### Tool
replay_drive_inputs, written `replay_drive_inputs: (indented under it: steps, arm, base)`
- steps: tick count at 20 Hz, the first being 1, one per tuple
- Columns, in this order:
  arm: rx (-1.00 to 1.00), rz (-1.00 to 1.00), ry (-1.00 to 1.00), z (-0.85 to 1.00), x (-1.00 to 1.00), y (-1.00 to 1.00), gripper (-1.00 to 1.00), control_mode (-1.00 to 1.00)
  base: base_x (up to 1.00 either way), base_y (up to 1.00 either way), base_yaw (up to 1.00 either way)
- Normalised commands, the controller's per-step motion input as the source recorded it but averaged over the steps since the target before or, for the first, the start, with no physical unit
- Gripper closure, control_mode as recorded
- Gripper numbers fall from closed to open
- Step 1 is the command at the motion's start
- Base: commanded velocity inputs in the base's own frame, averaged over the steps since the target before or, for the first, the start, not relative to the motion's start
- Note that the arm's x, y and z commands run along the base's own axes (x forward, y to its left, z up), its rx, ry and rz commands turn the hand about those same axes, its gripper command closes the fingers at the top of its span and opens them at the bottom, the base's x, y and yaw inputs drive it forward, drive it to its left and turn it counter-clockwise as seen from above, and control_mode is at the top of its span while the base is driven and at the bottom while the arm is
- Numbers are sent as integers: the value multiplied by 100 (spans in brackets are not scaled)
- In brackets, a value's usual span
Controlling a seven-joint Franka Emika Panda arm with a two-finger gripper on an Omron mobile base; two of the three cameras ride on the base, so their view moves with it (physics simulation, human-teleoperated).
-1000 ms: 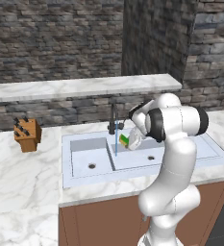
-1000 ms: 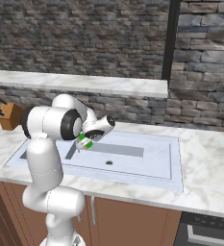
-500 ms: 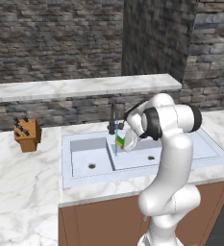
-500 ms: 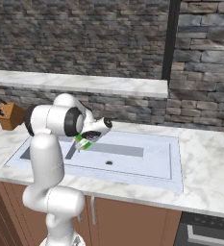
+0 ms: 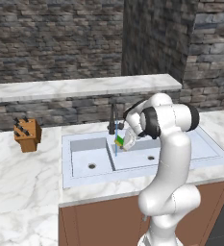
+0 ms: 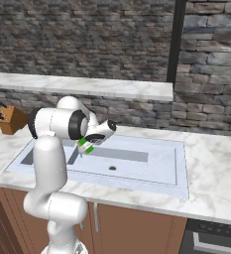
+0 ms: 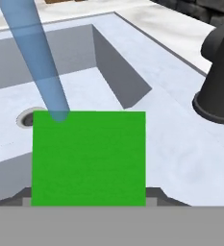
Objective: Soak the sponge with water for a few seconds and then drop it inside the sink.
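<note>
My gripper (image 5: 121, 142) is shut on the sponge (image 5: 118, 141), a small green and yellow block held over the divider of the sink (image 5: 84, 144). In the hand view the sponge's green face (image 7: 88, 158) sits close in front, and the light-blue water stream (image 7: 34, 57) lands on its upper left corner. From the right base view the sponge (image 6: 84, 146) hangs at the gripper (image 6: 87, 147) above the sink (image 6: 151, 163). The thin water stream (image 5: 116, 146) runs down from the dark faucet (image 5: 113, 120).
A wooden knife block (image 5: 27, 134) stands on the marble counter left of the sink. The faucet base (image 7: 218, 81) is close on the right of the hand view. A raised stone ledge (image 5: 80, 89) runs behind the sink.
The gripper has carried the sponge leftward to the faucet, and the stream now strikes the sponge.
</note>
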Motion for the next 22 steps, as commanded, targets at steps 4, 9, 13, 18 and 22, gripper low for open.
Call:
replay_drive_inputs:
  steps: [4,9,13,18,22]
  arm:
    - [0,0,0,-7,1,14,100,-100]
    - [0,0,0,-1,0,18,100,-100]
    - [0,0,-1,-17,0,16,100,-100]
    - [0,0,0,-23,0,13,100,-100]
    - [0,0,0,-13,3,10,100,-100]
  base:
    - [0,0,0]
    - [0,0,0]
    - [0,0,0]
    - [0,0,0]
    - [0,0,0]
